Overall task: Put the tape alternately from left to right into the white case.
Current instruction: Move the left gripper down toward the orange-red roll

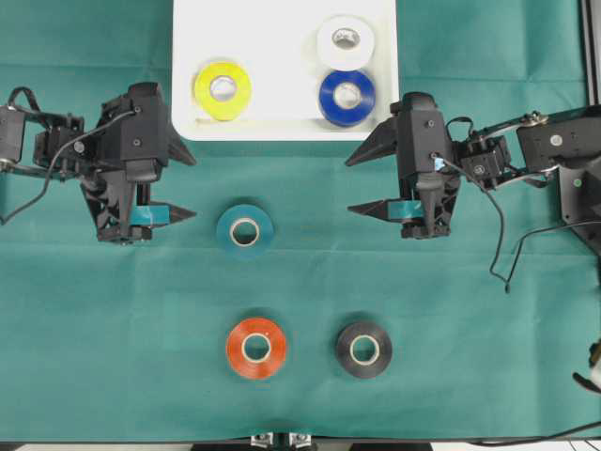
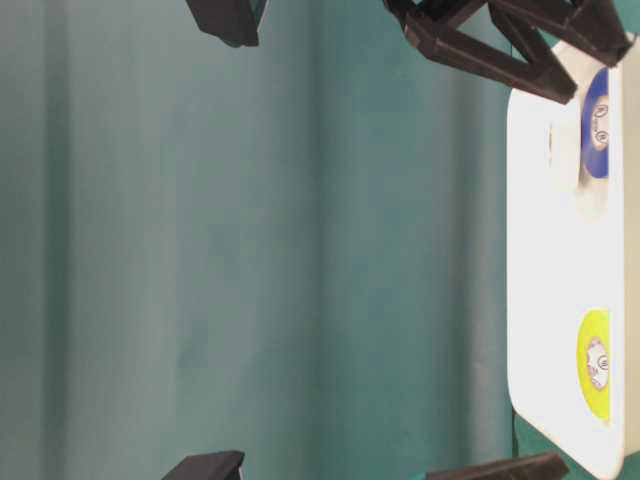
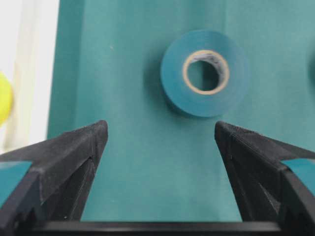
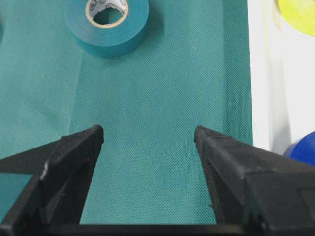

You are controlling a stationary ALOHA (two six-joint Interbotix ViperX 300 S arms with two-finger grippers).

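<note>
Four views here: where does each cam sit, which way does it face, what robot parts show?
Overhead: looks straight down; left gripper, right gripper, white case.
Table-level: low, sideways image; case rim, finger tips.
Left wrist: looks past open fingers at teal-green roll.
Right wrist: past open fingers at cloth; same teal-green roll, case edge.

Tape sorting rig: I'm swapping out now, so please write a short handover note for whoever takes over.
Left gripper: open, empty, beside the teal roll.
Right gripper: open, empty, just below the white case.
Done: yellow roll, white roll and blue roll lie in the case.
Left: teal, red-orange roll and black roll are on the green cloth.
</note>
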